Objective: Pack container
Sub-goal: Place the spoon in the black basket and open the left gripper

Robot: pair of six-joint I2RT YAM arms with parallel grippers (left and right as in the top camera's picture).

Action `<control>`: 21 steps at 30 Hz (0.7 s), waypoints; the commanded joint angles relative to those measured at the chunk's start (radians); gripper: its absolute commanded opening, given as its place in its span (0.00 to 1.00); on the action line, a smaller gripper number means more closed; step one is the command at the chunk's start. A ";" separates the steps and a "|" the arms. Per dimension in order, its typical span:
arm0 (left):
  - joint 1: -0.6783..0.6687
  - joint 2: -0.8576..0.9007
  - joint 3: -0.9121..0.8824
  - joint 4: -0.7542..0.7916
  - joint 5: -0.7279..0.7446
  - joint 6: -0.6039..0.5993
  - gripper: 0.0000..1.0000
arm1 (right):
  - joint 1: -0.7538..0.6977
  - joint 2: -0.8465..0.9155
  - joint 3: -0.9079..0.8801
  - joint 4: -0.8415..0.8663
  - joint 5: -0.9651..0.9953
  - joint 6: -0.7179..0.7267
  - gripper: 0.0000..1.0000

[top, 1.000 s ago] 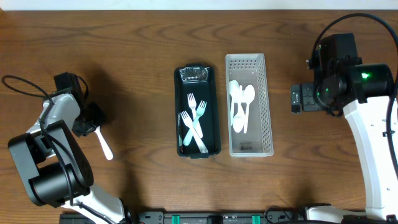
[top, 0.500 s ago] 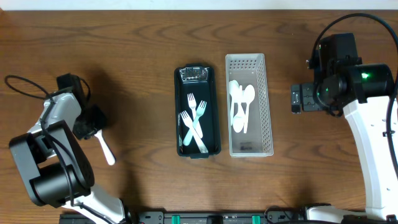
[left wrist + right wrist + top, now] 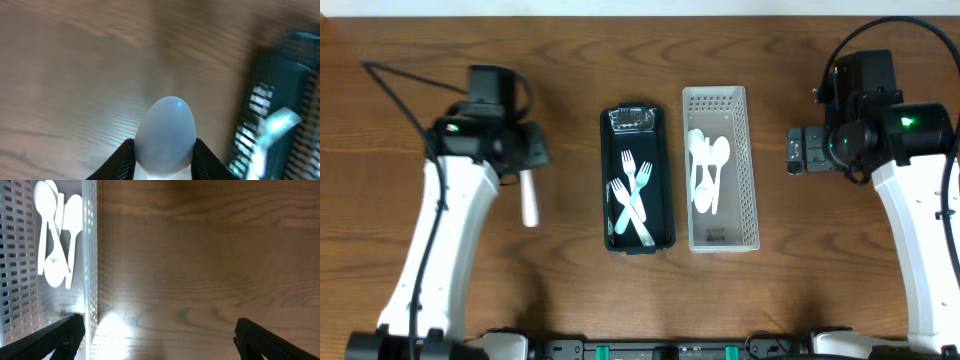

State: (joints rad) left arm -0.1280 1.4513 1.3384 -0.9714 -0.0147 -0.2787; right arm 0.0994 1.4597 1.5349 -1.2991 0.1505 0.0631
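Spoon (image 3: 529, 203) clamped in left gripper (image 3: 527, 165), handle pointing 6 o'clock; black tray (image 3: 604, 170) at its 3 o'clock; right gripper (image 3: 157, 330) spread wide, white basket (image 3: 750, 180) at 9 o'clock.

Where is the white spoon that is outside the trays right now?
In the overhead view, the spoon hangs in the left gripper, on the left side, just left of the black tray.

Overhead: bright, even, sharp — soft shadows on the counter (image 3: 560, 50). Left wrist: motion blur behind the spoon (image 3: 166, 131). Right wrist: glare beside the basket (image 3: 90, 240).
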 commanded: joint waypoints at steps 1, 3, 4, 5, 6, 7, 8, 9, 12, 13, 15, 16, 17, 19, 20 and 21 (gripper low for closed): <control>-0.118 -0.017 0.018 -0.012 -0.011 -0.059 0.06 | -0.008 0.001 -0.003 0.009 -0.001 -0.008 0.99; -0.195 -0.014 0.018 -0.009 -0.011 -0.082 0.06 | -0.008 0.001 -0.003 0.010 -0.001 -0.008 0.99; -0.226 -0.010 0.018 -0.006 -0.011 -0.089 0.06 | -0.008 0.001 -0.003 0.010 -0.001 -0.008 0.99; -0.266 -0.003 0.018 0.004 -0.011 -0.093 0.06 | -0.008 0.001 -0.003 0.010 -0.001 -0.008 0.99; -0.293 0.002 0.018 0.014 -0.011 -0.094 0.06 | -0.008 0.001 -0.003 0.010 -0.001 -0.008 0.99; -0.321 0.010 0.018 0.031 -0.011 -0.095 0.06 | -0.008 0.001 -0.003 0.010 -0.001 -0.008 0.99; -0.343 0.016 0.018 0.046 -0.011 -0.098 0.06 | -0.008 0.001 -0.003 0.010 -0.001 -0.008 0.99; -0.363 0.023 0.018 0.063 -0.011 -0.098 0.06 | -0.008 0.001 -0.003 0.010 -0.001 -0.008 0.99; -0.408 0.038 0.018 0.123 -0.011 -0.098 0.06 | -0.008 0.001 -0.004 0.009 -0.001 -0.008 0.99; -0.416 0.042 0.018 0.144 -0.011 -0.097 0.06 | -0.008 0.001 -0.004 0.008 -0.001 -0.008 0.99; -0.425 0.048 0.018 0.183 -0.011 -0.098 0.06 | -0.008 0.001 -0.004 0.007 -0.001 -0.008 0.99; -0.428 0.054 0.018 0.211 -0.011 -0.098 0.06 | -0.008 0.001 -0.004 0.007 -0.001 -0.008 0.99; -0.429 0.061 0.018 0.245 -0.011 -0.098 0.06 | -0.008 0.001 -0.004 0.007 -0.001 -0.008 0.99; -0.429 0.079 0.018 0.296 -0.011 -0.101 0.06 | -0.008 0.001 -0.004 0.007 -0.001 -0.008 0.99; -0.429 0.095 0.018 0.321 -0.011 -0.101 0.06 | -0.008 0.001 -0.004 0.006 -0.001 -0.008 0.99; -0.429 0.114 0.018 0.338 -0.011 -0.101 0.06 | -0.008 0.001 -0.004 0.005 -0.001 -0.008 0.99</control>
State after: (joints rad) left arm -0.5545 1.5177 1.3426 -0.6598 -0.0143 -0.3698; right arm 0.0994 1.4597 1.5341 -1.2915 0.1497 0.0631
